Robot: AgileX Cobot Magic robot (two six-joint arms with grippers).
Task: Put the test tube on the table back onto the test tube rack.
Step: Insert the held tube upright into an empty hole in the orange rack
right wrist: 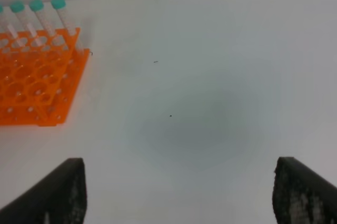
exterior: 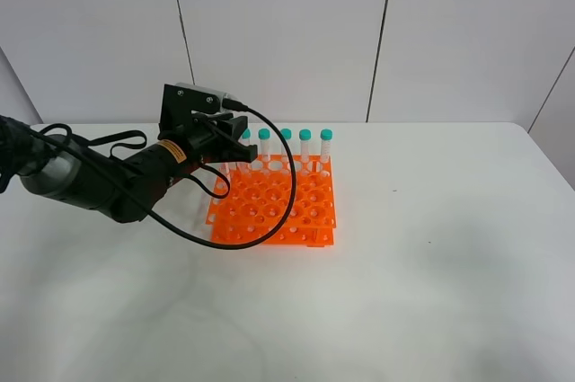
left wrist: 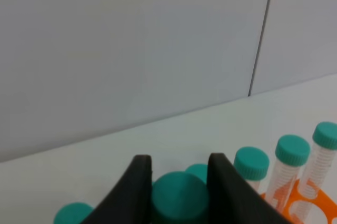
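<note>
My left gripper (exterior: 232, 141) is over the back left corner of the orange test tube rack (exterior: 278, 207). In the left wrist view the left gripper (left wrist: 179, 158) is shut on the teal cap of a test tube (left wrist: 179, 197). The tube's body is hidden, so I cannot tell whether it sits in a hole. Several other teal-capped tubes (exterior: 305, 136) stand in the rack's back row and also show in the left wrist view (left wrist: 292, 150). My right gripper (right wrist: 179, 163) is open and empty above the white table (right wrist: 210, 76), to the right of the rack (right wrist: 31, 87). It is out of the exterior high view.
The white table (exterior: 431, 265) stretches to the right of and in front of the rack. A grey panelled wall (exterior: 287, 31) stands behind the table. The left arm's black cable (exterior: 269, 220) loops over the rack's front left part.
</note>
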